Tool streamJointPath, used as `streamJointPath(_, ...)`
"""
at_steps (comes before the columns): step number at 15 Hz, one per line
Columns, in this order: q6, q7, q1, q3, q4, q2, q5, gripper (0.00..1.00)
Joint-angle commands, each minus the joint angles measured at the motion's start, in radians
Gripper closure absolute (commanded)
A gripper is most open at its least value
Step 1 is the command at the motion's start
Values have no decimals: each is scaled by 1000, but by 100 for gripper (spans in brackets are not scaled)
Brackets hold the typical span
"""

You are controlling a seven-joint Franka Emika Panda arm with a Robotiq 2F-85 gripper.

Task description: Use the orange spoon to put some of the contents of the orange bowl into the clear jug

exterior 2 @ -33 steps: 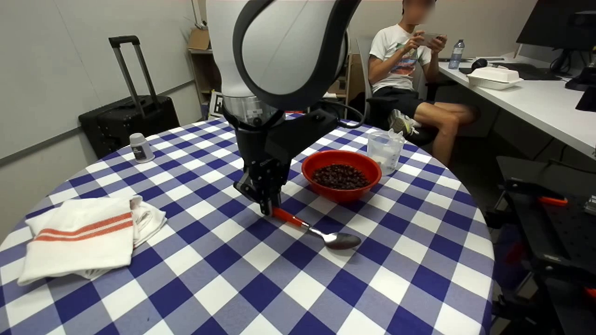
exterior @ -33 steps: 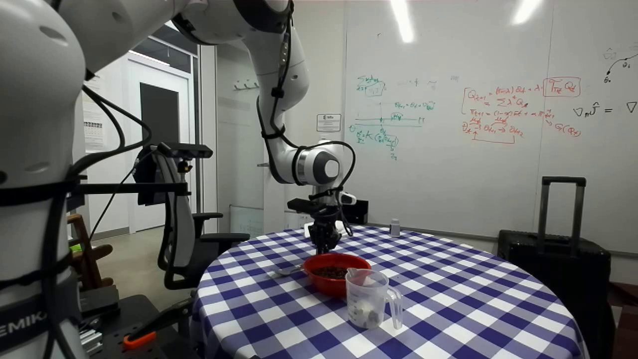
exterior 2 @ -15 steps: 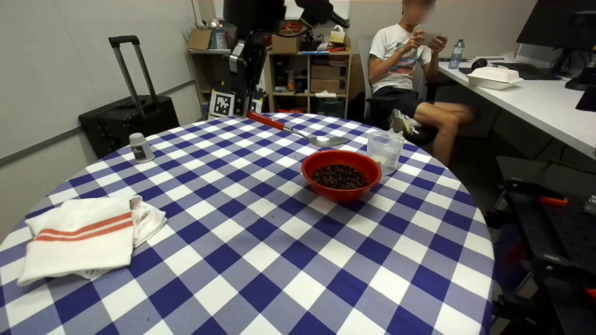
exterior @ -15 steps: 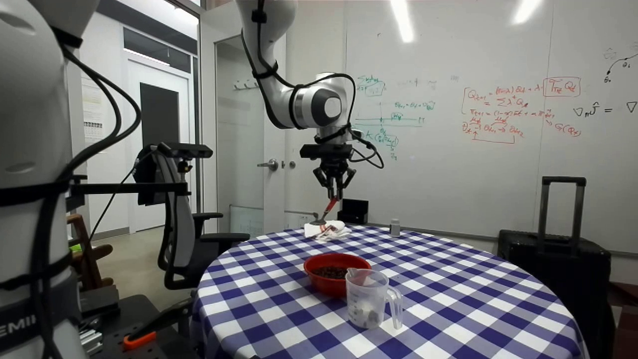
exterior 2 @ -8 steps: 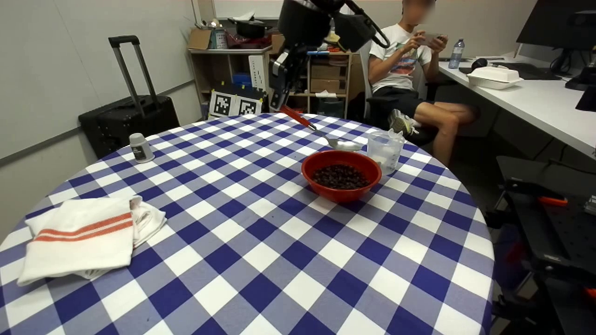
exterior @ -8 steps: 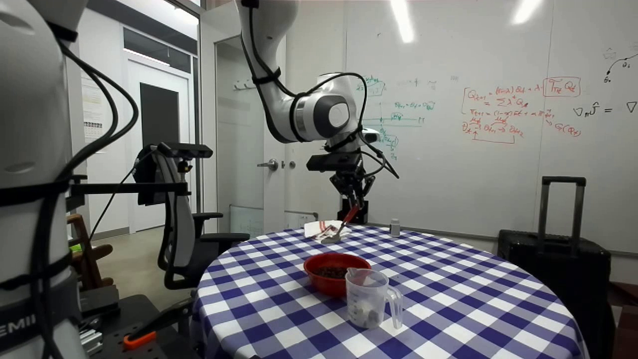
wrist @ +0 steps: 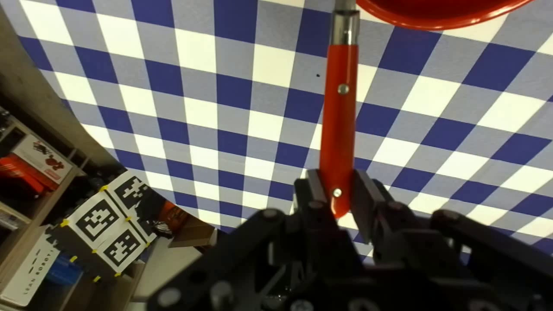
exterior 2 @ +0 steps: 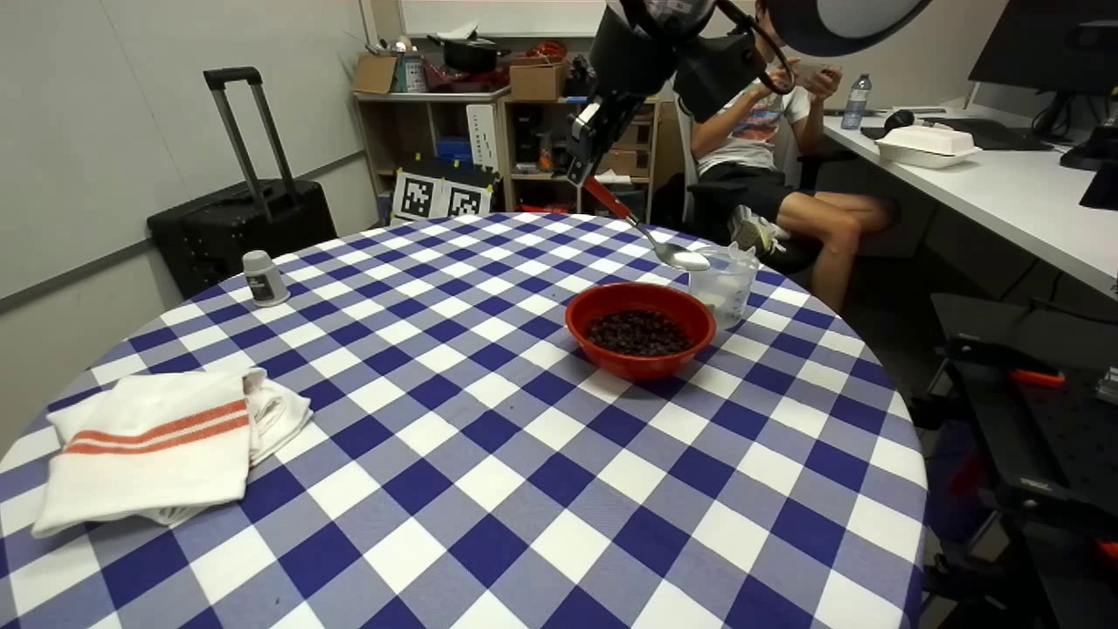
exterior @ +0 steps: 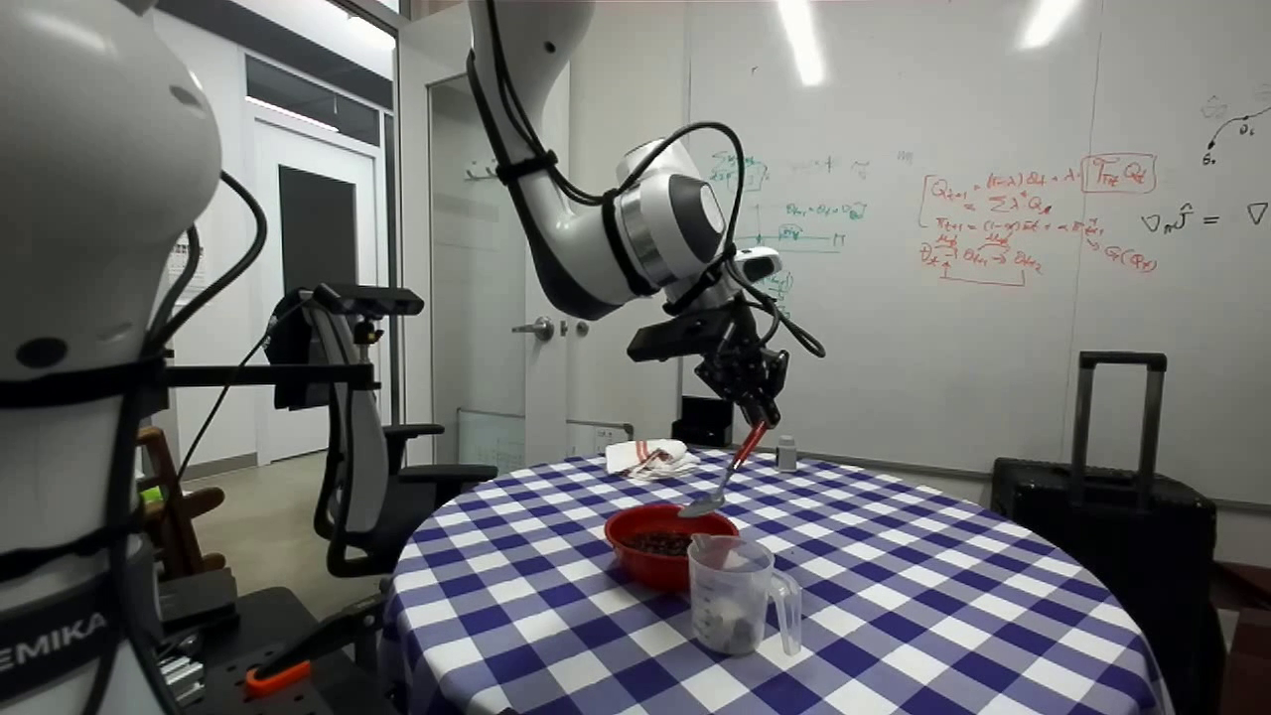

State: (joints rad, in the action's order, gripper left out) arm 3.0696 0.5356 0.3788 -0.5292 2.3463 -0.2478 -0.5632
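Observation:
My gripper point(exterior: 763, 410) is shut on the handle end of the orange spoon point(exterior: 750, 445). Both fingers press the red handle in the wrist view point(wrist: 340, 121). The spoon slants down to its metal end, above the table. In an exterior view that end appears over the far rim of the orange bowl point(exterior: 645, 571); in an exterior view it overlaps the near side of the clear jug point(exterior 2: 727, 288). No contents show on the spoon point(exterior 2: 610, 199). The bowl point(exterior 2: 642, 365) holds dark, bean-like contents. The jug point(exterior: 730, 586) stands upright beside it with something pale low inside.
A folded white towel with red stripes point(exterior 2: 157, 472) and a small grey-white bottle point(exterior 2: 265, 284) stand on the round checkered table point(exterior 2: 489, 542). A person point(exterior 2: 751, 122) sits beyond the table. A black case point(exterior: 1102, 536) stands beside it.
The spoon, held by the gripper, was lifted from the table. It then moved toward the bowl and jug while the wrist tilted. Bowl and jug have not moved.

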Motion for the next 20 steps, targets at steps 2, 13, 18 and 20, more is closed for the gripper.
streamJointPath(2, -45, 242, 209, -156, -12, -28, -141, 95)
streamJointPath(13, -58, 588, 512, -365, -82, -245, -276, 95)
streamJointPath(18, -55, 661, 604, -459, -111, -351, -285, 95)
streamJointPath(20, -48, 687, 644, -498, -121, -402, -284, 95)
